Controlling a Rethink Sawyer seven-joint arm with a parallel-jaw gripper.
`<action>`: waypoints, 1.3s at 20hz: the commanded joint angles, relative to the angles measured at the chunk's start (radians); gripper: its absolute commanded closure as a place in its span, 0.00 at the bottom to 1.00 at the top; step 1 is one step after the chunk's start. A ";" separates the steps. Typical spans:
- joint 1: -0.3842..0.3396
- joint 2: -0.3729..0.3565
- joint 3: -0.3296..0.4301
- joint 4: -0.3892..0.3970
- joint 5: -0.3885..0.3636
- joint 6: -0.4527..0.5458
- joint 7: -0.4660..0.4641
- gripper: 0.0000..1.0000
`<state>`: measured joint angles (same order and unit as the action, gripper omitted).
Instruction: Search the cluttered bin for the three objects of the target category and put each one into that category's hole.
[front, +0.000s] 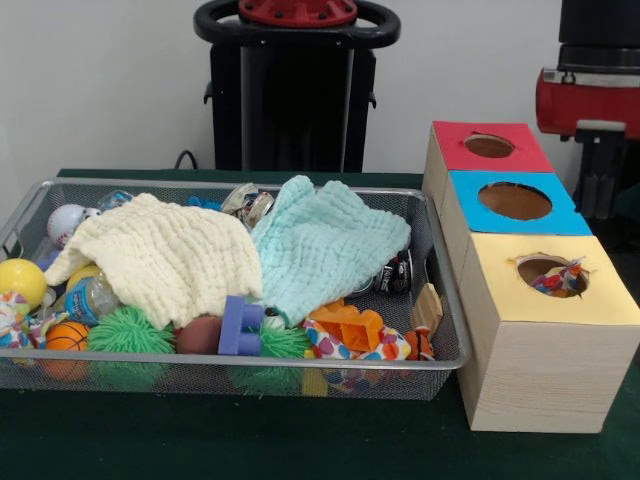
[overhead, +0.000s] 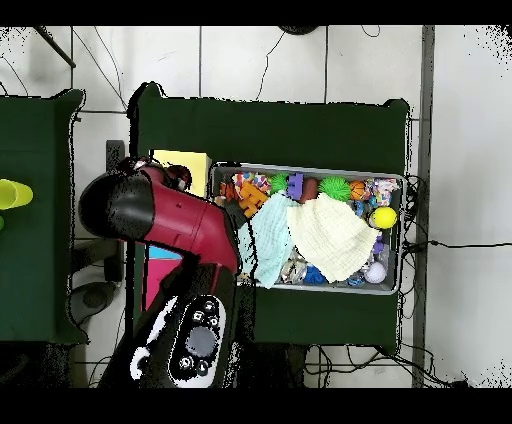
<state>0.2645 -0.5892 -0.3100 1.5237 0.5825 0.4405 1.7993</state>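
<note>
- We see a polka-dot cloth at the bin's front right corner, partly buried under an orange toy; another dotted piece shows inside the yellow-topped hole.
- We judge the cloth light, soft and limp: pinch a raised fold, not a flat area.
- A cream cloth and a mint cloth cover the bin's middle and may hide more.
- The arm hangs over the boxes at the table's side; the gripper is closed.

A silver wire-mesh bin holds 2 dotted white cloths at its front; another fills the yellow-topped box's round hole beside the bin.
</note>
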 joint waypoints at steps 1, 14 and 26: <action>-0.086 -0.023 0.091 0.067 -0.070 0.108 0.061 1.00; -0.170 -0.075 0.116 0.116 -0.162 0.015 0.059 1.00; -0.231 0.024 0.193 0.089 -0.218 -0.125 0.067 1.00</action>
<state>0.0773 -0.6448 -0.2487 1.5388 0.4297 0.3789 1.7993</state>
